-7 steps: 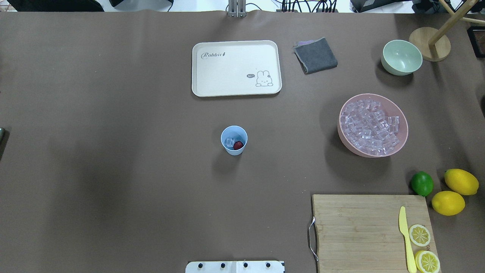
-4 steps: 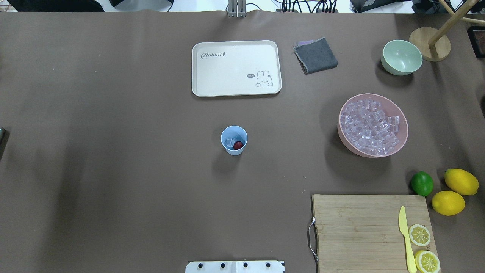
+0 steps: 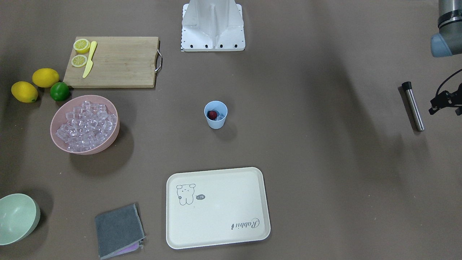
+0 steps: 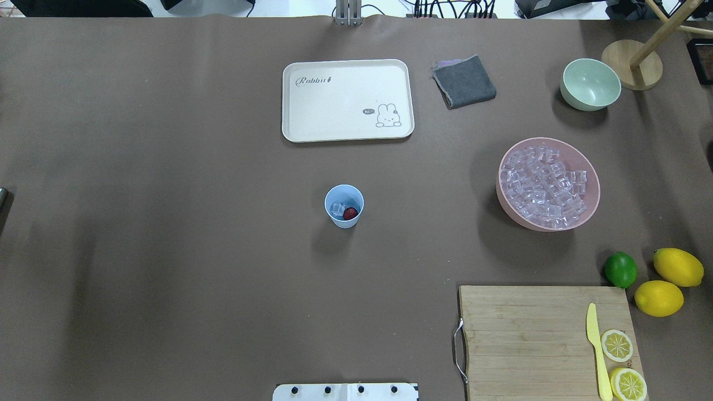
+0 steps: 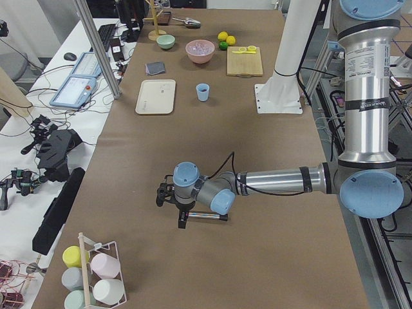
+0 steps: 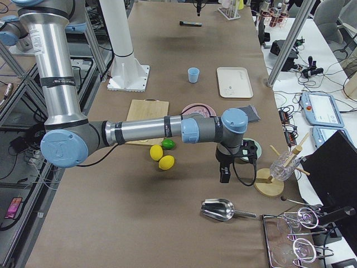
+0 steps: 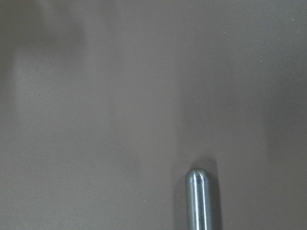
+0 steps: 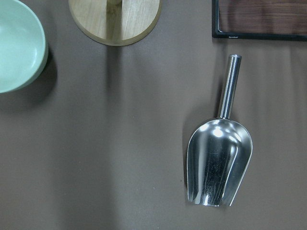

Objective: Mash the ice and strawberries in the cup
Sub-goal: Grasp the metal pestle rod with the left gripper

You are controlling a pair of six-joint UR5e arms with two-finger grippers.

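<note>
The pale-blue cup [image 4: 344, 206] stands upright mid-table and also shows in the front view [image 3: 216, 115]. In it lie a red strawberry [image 4: 350, 213] and a few ice cubes [image 4: 337, 209]. More ice [image 4: 543, 186] fills the pink bowl [image 4: 508, 209]. A steel muddler with a black cap [image 3: 413, 106] lies flat at the table's left end. My left gripper [image 5: 183, 222] hangs over its rounded steel tip [image 7: 199, 199]. My right gripper [image 6: 224, 176] hovers beyond the pale-green bowl, over a metal scoop [image 8: 218, 163]. Both grippers are open.
A cream tray [image 4: 347, 100] and a grey cloth [image 4: 464, 82] lie at the far side. A pale-green bowl [image 4: 590, 84] and a wooden stand [image 4: 632, 64] are at far right. A cutting board [image 4: 546, 340] holds a knife and lemon slices, with a lime [image 4: 620, 269] and two lemons [image 4: 668, 281] beside it.
Nothing on the table has moved in the overhead view; only faint shadows on its left side have shifted.
</note>
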